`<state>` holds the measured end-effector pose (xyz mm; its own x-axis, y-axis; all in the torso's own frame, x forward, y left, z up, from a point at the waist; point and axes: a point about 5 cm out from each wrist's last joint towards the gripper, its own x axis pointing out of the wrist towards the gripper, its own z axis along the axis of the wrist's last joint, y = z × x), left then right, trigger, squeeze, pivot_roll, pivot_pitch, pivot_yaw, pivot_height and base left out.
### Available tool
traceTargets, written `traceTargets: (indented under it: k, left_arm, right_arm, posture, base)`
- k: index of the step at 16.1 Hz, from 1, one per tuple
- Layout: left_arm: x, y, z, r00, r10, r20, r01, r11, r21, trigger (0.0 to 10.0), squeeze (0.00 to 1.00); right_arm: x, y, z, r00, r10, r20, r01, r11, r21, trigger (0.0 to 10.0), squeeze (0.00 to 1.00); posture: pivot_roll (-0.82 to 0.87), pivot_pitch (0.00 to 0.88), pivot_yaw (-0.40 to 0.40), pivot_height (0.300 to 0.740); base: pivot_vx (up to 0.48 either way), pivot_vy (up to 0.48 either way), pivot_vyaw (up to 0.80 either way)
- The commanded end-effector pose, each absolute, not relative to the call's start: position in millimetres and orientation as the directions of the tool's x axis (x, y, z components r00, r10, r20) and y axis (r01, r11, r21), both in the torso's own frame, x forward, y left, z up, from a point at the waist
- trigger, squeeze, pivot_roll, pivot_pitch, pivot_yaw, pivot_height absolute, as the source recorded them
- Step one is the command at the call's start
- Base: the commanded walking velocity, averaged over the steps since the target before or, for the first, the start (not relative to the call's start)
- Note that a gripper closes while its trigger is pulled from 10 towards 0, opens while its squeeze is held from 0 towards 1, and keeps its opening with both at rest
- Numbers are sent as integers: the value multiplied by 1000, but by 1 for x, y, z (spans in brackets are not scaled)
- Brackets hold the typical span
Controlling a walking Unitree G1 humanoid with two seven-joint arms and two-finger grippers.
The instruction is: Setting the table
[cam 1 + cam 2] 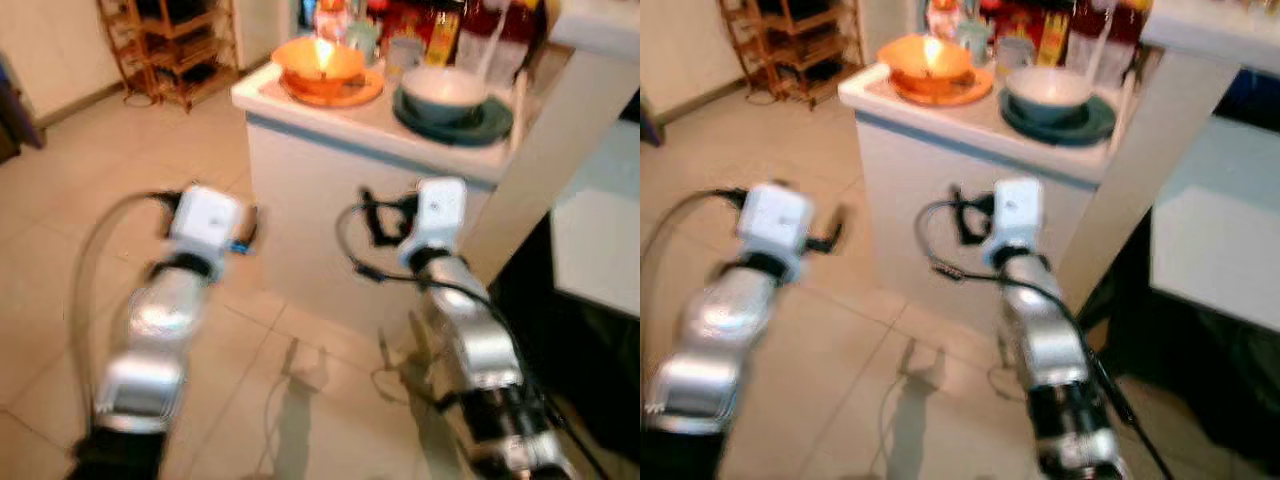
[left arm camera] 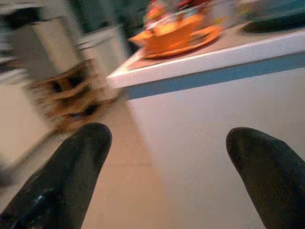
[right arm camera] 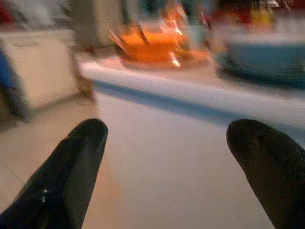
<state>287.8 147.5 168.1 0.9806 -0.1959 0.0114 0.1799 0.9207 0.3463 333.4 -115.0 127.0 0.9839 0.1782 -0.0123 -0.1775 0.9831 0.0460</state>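
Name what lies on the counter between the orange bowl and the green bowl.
A bare strip of white counter separates the orange bowl from the green bowl, seen in both eye views; jars stand behind that gap.

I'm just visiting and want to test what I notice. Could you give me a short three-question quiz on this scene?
1. True or false: the orange bowl sits on an orange plate.
2. What colour is the plate under the pale bowl: A red, B dark green, C yellow?
3. Fill in: both the left gripper and the right gripper are ____, holding nothing.

Key: 1 true; 2 B; 3 open.
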Motion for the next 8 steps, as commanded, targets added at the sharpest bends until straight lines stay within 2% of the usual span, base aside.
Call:
traceTargets:
  k: [1, 3, 4, 7, 8]
  left_arm:
    - [292, 150, 175, 981, -191, 34, 167, 919, 358, 10000, 0]
    - [295, 146, 178, 977, -209, 39, 182, 914, 362, 10000, 0]
    - [296, 145, 179, 976, -212, 42, 184, 915, 358, 10000, 0]
    - [294, 153, 179, 986, -158, 54, 127, 919, 374, 10000, 0]
    - [293, 154, 179, 987, -147, 59, 115, 922, 370, 10000, 0]
  right_arm:
    - [344, -126, 100, 983, 134, -126, -125, 989, 75, 10000, 1000]
    - [349, -145, 68, 950, 71, -305, -83, 996, -28, 10000, 1000]
    - [349, -148, 67, 947, 63, -316, -86, 994, -60, 10000, 1000]
    - [361, -142, 100, 978, 79, -192, -78, 997, 14, 10000, 1000]
    - [364, -141, 113, 992, 82, -95, -77, 996, 50, 10000, 1000]
  posture:
    - [14, 0, -23, 740]
    - [26, 0, -22, 740]
    - [35, 0, -31, 740]
    - [37, 0, -61, 740]
    - [34, 0, -64, 740]
  base:
    - [0, 0, 0]
    - [0, 0, 0]
    - [0, 0, 0]
    - [0, 0, 0]
    - [292, 0, 0]
